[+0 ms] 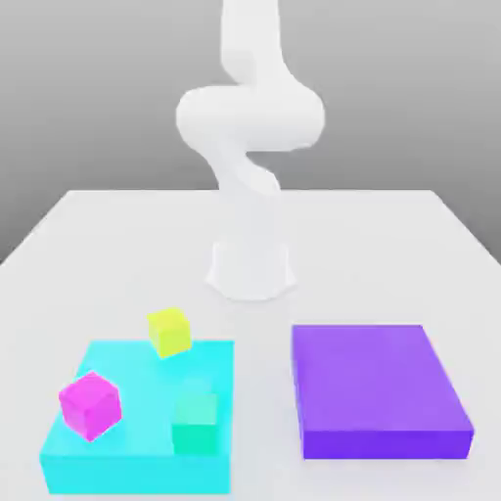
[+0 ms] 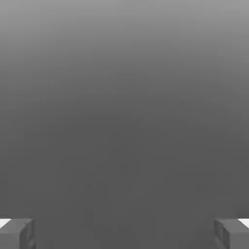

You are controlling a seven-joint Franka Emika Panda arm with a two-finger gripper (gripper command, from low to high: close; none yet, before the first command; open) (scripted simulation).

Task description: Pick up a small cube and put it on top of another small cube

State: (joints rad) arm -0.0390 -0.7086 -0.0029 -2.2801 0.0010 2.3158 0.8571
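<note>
Three small cubes rest on a cyan platform [image 1: 127, 460] at the exterior view's lower left: a yellow cube [image 1: 169, 332] at its far edge, a magenta cube [image 1: 90, 404] on its left side, and a green cube [image 1: 196, 423] near its right side. All three stand apart from one another. The white arm [image 1: 249, 127] rises from its base at the table's middle, well behind the cubes. In the hand view my gripper [image 2: 124, 233] is open, its two grey fingertips [image 2: 17, 233] wide apart with nothing between them, facing plain grey background.
A flat purple platform [image 1: 377, 391] lies at the exterior view's lower right, separated from the cyan one by a strip of white table [image 1: 264, 391]. The arm's base [image 1: 250, 269] stands behind both platforms.
</note>
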